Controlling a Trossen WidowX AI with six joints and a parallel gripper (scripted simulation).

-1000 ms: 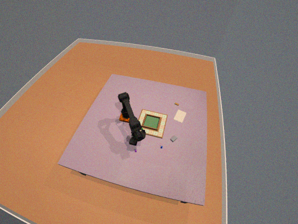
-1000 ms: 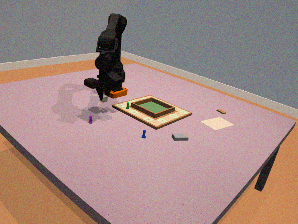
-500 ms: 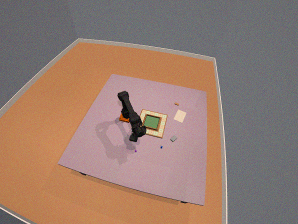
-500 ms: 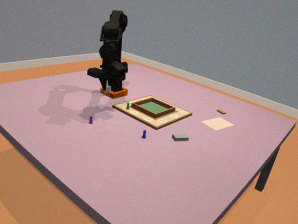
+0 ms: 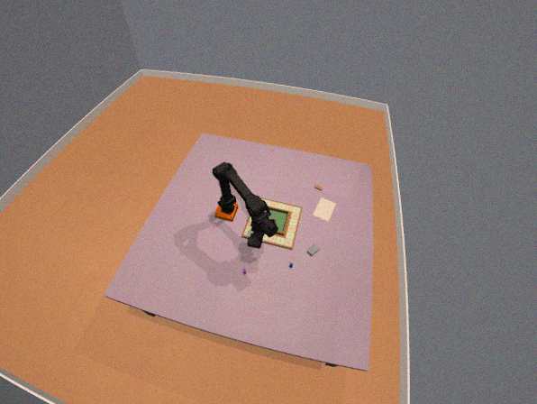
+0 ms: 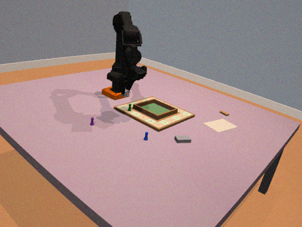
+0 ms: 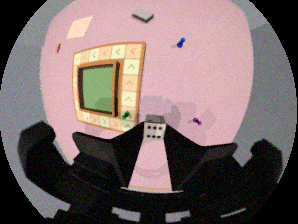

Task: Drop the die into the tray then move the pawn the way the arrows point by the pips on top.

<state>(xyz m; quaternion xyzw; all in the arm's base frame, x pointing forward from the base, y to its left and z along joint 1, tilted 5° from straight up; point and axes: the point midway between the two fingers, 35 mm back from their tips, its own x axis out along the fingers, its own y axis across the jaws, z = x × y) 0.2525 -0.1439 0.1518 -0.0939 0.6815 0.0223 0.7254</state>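
My gripper [image 7: 154, 125] [image 6: 124, 91] [image 5: 254, 242] is shut on the pale die [image 7: 154, 123] [image 6: 126, 93] and holds it above the table, just off the board's corner nearest the green pawn. The board [image 7: 135, 63] [image 6: 162, 124] [image 5: 288, 242] has a ring of pale arrow squares around a brown-walled tray with a green floor [image 7: 97, 87] [image 6: 155, 108] [image 5: 279, 219]. The tray holds nothing. The green pawn [image 7: 127, 115] [image 6: 129, 107] stands on the square next to a corner of the ring. In the top view the arm hides it.
A purple pawn [image 7: 197, 121] [image 6: 91, 121] [image 5: 244, 271] and a blue pawn [image 7: 180, 43] [image 6: 146, 136] [image 5: 291, 265] stand on the table off the board. A grey block [image 6: 182, 139] [image 5: 313, 250], a cream card [image 6: 220, 125] [image 5: 324, 209] and a small brown piece [image 6: 224, 113] [image 5: 318, 187] lie beyond the board.
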